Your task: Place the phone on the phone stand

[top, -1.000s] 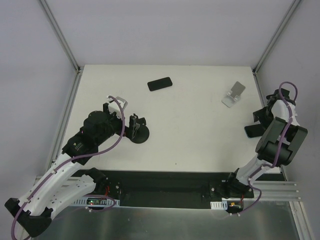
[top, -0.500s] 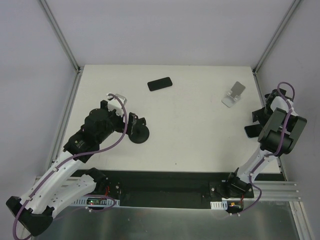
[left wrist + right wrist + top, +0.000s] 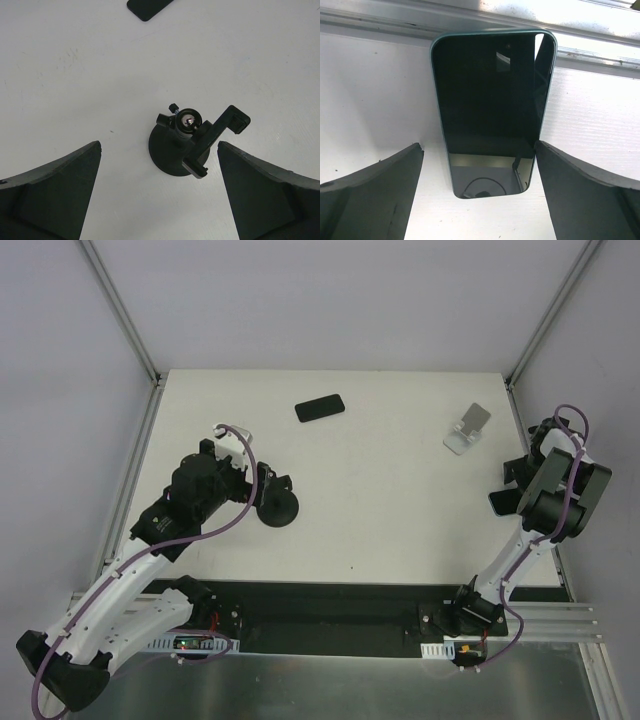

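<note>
The slim black phone [image 3: 320,407] lies flat at the far middle of the table; one corner of it shows at the top of the left wrist view [image 3: 147,7]. The silver folded phone stand [image 3: 468,428] stands at the far right. My left gripper [image 3: 262,492] is open and empty [image 3: 159,150], just above a black round-based holder. My right gripper [image 3: 510,485] is open [image 3: 479,146], its fingers either side of a second dark, teal-edged phone [image 3: 492,110] lying flat by the table's right edge.
The black holder with disc base and clamp cradle [image 3: 277,508] stands left of centre, between my left fingers in the wrist view [image 3: 185,145]. A metal rail [image 3: 570,50] runs just beyond the teal-edged phone. Frame posts stand at the table's far corners.
My left arm has shifted slightly away from me over the black holder. My right arm's upper links have swung toward the far side. The black phone and the silver stand have not moved.
</note>
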`<state>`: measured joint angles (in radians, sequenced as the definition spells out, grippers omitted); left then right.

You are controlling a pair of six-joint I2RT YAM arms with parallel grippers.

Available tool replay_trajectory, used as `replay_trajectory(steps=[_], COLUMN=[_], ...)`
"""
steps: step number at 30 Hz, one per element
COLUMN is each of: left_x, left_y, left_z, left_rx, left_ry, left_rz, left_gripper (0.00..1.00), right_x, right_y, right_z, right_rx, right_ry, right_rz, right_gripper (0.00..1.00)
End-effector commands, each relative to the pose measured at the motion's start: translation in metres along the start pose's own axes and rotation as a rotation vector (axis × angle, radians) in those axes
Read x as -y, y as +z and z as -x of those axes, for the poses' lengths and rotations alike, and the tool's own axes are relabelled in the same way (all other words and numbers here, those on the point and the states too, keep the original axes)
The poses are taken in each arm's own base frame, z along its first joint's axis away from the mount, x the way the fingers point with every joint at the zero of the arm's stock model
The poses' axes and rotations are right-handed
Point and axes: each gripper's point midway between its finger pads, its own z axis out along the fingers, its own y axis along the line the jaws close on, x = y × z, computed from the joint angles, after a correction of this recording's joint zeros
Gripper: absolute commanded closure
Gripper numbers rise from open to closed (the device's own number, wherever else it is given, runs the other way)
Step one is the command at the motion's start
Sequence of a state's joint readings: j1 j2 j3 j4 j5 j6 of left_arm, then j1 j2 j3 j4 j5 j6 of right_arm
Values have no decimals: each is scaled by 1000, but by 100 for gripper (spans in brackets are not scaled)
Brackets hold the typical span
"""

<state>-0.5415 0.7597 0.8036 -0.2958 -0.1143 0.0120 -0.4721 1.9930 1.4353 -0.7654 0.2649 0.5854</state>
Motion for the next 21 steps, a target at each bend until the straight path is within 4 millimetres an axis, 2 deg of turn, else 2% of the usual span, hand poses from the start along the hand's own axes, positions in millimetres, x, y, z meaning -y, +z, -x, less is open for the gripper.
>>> replay_trajectory(steps=[1,7,14,21], left_x=[-2,-3,-1,-2], left_y=[3,0,0,0], left_z=[8,9,10,8], left_rx=[31,41,42,41], left_ry=[-4,-12,-12,-18], left_rz=[7,3,-7,-5], left_gripper=[1,1,1,1], right_x=[1,20,35,49], right_y=[7,12,11,2], right_z=[-5,-18,-21,-22], right_rx=[-29,-51,-35,-27], right_ry=[52,40,-1,-59], right_rz=[-32,-100,-150,-168], right_gripper=[4,4,4,4])
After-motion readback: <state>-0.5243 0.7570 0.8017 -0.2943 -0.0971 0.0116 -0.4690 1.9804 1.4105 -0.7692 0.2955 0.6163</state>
